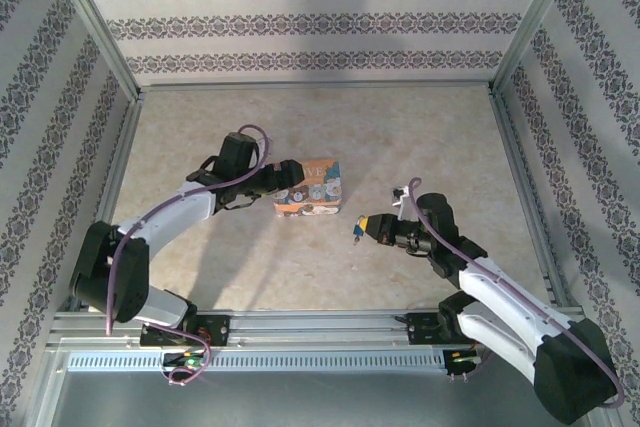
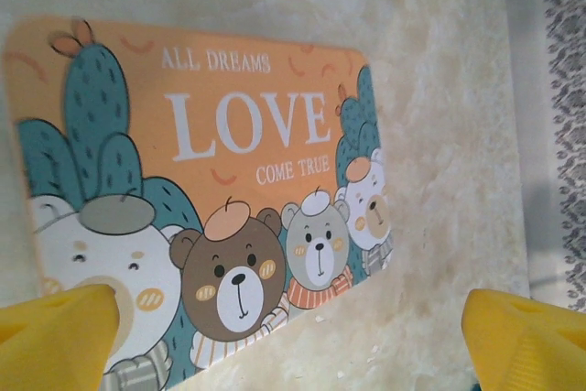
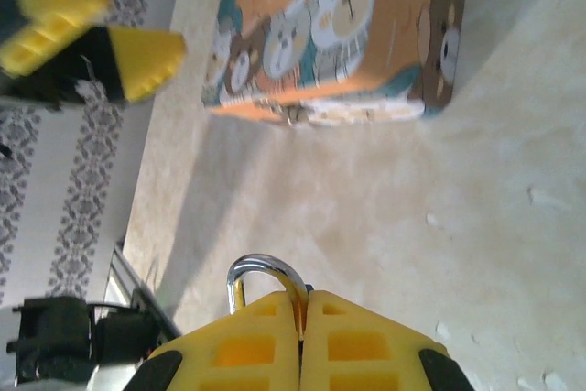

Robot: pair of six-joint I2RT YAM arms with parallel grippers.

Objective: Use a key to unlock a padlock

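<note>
As the right gripper stands, its two yellow fingers are pressed together and clamped on the padlock. In the right wrist view, the silvery shackle curves out of the seam between the fingers, and the body is hidden behind them. From above, a small blue patch of the padlock sits at the fingertips, off to the right of the orange tin and apart from it. The padlock is held well above the table.

The left gripper is spread wide and clamped on nothing. Its fingertips frame the lower edge of the left wrist view. One overlaps the tin's near corner; the other is beyond the tin's edge, over bare table. The tin lies flat, lid up, printed "LOVE" with cartoon bears and cacti. From above, the left gripper is over the tin's left end. Patterned walls enclose the table.
</note>
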